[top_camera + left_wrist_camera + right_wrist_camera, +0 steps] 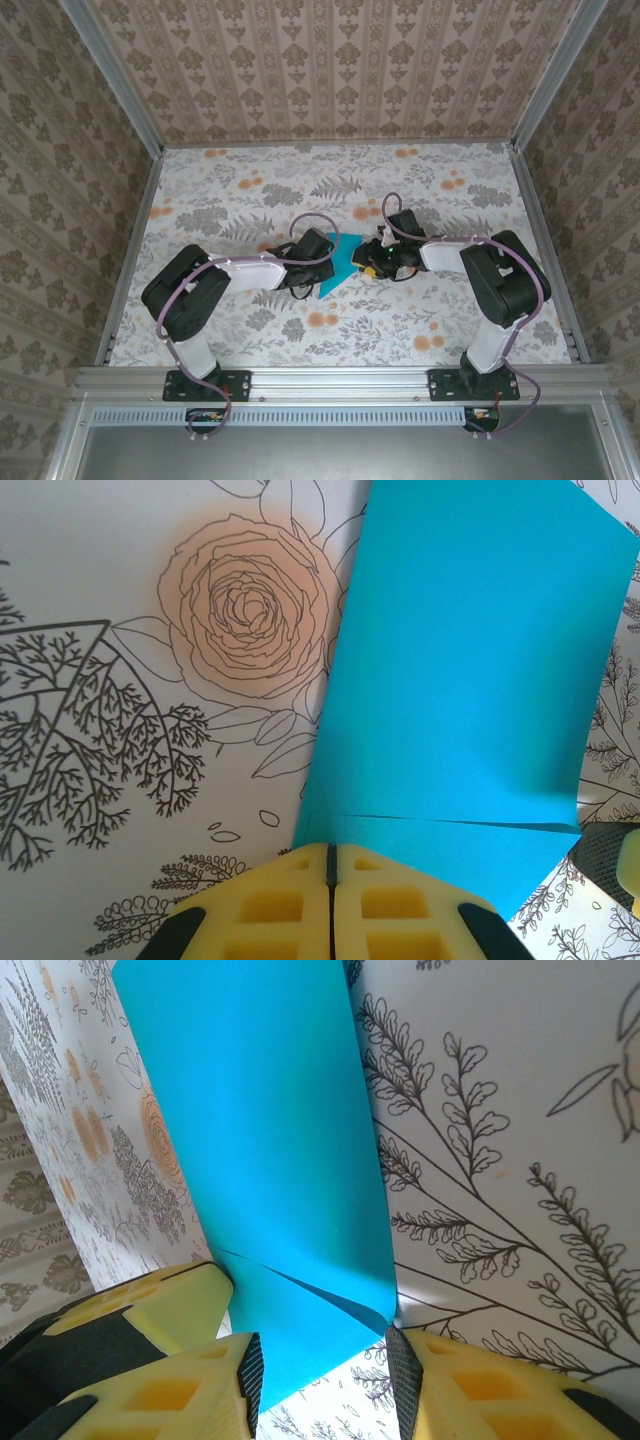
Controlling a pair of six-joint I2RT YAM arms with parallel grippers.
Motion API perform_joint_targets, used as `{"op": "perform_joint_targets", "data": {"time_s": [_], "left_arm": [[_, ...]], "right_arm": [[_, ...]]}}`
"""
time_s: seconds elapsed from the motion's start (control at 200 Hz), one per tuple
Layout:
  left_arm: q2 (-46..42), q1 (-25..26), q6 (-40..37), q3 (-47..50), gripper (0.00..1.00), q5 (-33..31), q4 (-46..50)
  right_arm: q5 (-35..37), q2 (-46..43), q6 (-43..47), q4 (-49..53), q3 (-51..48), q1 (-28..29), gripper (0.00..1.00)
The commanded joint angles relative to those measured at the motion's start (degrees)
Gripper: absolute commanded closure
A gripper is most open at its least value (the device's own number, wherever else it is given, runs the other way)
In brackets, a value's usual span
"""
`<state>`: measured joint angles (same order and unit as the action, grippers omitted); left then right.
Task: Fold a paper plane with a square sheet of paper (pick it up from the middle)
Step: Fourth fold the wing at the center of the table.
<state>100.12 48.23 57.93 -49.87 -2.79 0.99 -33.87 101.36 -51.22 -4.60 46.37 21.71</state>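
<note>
Left end effector [332, 855] tight on creased teal paper [460, 680], right end effector [325, 1360] wide astride it.

Sheet of paper [340, 268] on bench [250, 190], about mid-bench, between my two grippers. My left gripper [331, 865] at sheet's left side, clamped on its edge. My right gripper [325, 1375] at sheet's right side, fingers spread, sheet edge between them.
</note>
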Motion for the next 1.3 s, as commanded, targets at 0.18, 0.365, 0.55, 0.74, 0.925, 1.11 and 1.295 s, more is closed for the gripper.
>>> {"op": "perform_joint_targets", "data": {"time_s": [0.18, 0.365, 0.55, 0.74, 0.925, 1.11, 1.295], "left_arm": [[2.01, -0.66, 0.41, 1.82, 0.93, 0.63, 4.7], [2.19, -0.6, 0.13, 1.62, 0.94, 0.93, 5.31], [1.97, -0.59, 0.28, 1.8, 0.94, 0.64, 5.61], [2.01, -0.59, -0.03, 1.94, 0.95, 0.88, 5.25], [2.01, -0.62, -0.06, 1.9, 0.95, 1.19, 5.0], [2.04, -0.64, -0.08, 1.99, 0.95, 1.37, 4.85], [2.02, -0.63, -0.05, 1.97, 0.95, 1.44, 4.82]], "right_arm": [[2.91, -1.43, 1.19, 3.25, 1.31, 0.37, 0.55], [1.87, -0.83, 0.6, 1.9, 1.19, 0.36, 0.57], [4.92, -2.16, 0.19, 2.28, 0.18, 0.17, 0.57], [2.17, -1.46, -0.2, 0.69, 0.55, 0.08, 0.61], [-0.06, -0.3, -1.07, -0.83, 0.85, 0.08, 0.63], [-0.62, 0.14, -1.16, -0.89, 1.09, 0.08, 0.63], [-2.96, 0.83, -2.13, -2.84, 1.09, 0.17, 0.65]]}}
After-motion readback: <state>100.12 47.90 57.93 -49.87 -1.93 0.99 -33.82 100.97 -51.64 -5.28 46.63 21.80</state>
